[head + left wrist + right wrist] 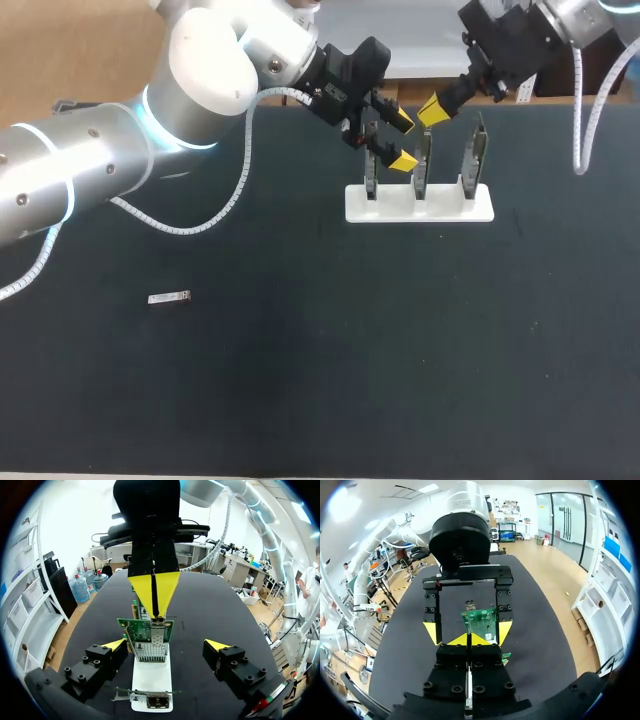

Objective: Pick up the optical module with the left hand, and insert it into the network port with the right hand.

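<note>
Left claw (402,140), right claw (432,112); three cards (422,165); one optical module (169,298).

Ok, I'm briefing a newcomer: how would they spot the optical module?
On the black table, find the white stand with three upright green cards at the far side. Go toward the near left: the optical module is the small silver bar lying flat and alone, unlike the standing cards.
</note>
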You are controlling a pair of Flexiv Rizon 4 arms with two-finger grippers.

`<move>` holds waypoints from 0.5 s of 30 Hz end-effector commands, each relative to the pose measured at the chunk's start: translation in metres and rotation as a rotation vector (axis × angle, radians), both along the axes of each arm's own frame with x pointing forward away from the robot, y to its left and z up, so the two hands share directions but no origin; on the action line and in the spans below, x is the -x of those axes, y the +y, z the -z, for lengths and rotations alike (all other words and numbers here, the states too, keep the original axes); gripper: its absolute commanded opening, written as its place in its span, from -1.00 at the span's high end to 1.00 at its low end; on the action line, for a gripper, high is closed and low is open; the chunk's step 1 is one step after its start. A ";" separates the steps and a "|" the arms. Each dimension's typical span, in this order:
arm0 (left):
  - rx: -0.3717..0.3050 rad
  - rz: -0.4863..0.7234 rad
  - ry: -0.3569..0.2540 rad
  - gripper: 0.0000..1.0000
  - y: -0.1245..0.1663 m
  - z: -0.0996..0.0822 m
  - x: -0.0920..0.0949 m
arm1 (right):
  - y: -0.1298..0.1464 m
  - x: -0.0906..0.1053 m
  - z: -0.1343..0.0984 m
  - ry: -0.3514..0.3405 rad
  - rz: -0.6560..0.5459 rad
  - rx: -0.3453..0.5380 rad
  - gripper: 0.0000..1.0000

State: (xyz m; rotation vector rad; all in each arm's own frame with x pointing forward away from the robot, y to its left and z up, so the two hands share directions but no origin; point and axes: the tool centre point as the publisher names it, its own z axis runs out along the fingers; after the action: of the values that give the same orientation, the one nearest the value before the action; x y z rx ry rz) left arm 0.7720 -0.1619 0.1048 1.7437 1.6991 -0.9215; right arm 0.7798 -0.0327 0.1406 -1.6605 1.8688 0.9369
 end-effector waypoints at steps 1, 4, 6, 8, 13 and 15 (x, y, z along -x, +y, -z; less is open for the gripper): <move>-0.005 0.004 0.004 -1.00 -0.001 0.000 -0.002 | 0.000 -0.003 0.011 0.009 0.001 0.002 1.00; -0.005 0.004 0.004 -1.00 -0.001 0.000 -0.002 | -0.002 -0.001 0.009 0.007 0.006 0.000 1.00; -0.005 0.004 0.004 -1.00 -0.001 0.000 -0.002 | -0.002 -0.002 0.003 -0.014 0.018 -0.013 1.00; -0.005 0.004 0.004 -1.00 -0.001 0.000 -0.002 | -0.003 -0.002 -0.007 -0.036 0.021 -0.023 1.00; -0.005 0.004 0.004 -1.00 -0.001 0.000 -0.002 | -0.013 0.002 -0.032 -0.063 0.017 -0.082 1.00; -0.005 0.004 0.004 -1.00 -0.001 0.000 -0.002 | -0.020 0.003 -0.041 -0.069 0.013 -0.121 1.00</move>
State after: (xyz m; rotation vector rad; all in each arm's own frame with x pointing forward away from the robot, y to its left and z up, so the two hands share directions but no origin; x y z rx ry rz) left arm 0.7720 -0.1619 0.1048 1.7437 1.6990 -0.9215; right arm 0.7887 -0.0371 0.1738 -1.6105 1.7660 0.9493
